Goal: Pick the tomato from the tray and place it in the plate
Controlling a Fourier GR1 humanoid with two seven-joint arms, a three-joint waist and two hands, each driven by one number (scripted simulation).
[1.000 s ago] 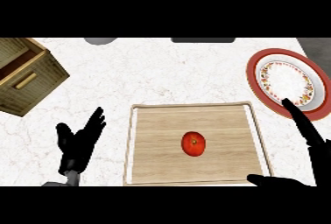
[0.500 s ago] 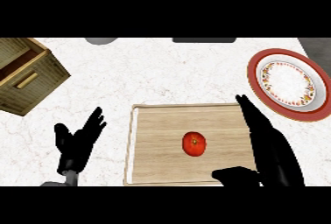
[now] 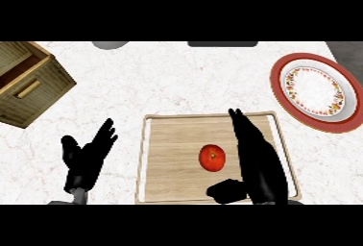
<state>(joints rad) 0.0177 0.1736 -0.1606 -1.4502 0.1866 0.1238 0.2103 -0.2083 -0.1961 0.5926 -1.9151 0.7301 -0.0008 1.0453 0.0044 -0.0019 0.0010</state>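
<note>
One red tomato (image 3: 212,157) only, lying on the wooden tray (image 3: 174,139), a bit below the middle of the frame. Not picked up yet, and not touched, as far as can be seen.

Just to the right of it, the right hand (image 3: 257,161), over the tray. Long fingers (image 3: 245,129) straight, pointing up the frame. Thumb (image 3: 227,190) sticking out to the left, below the tomato. Wide open, holding nothing. So: the reaching step, the very start of the job. No grabbing done yet.

Over at lower left, above the white counter (image 3: 177,77) beside the tray, the left hand (image 3: 89,156). Open, fingers up, resting, holding nothing. No part in this step, by the look of it.

Up at the right edge, the red-rimmed plate (image 3: 281,79), bare in the middle, off the tray and well apart from the tomato. At upper left, a wooden box (image 3: 32,89) with a drawer pulled partly out, well out of the way.

Next, most likely: slide the right hand a little to the left, with fingers on one side of the tomato and thumb on the other, then curl round it. Needs care, being round and smooth, and likely to roll off across the flat wood if bumped from one side only. After that, lift up over the tray's low rim, carry to the upper right, and set down gently inside the plate.
</note>
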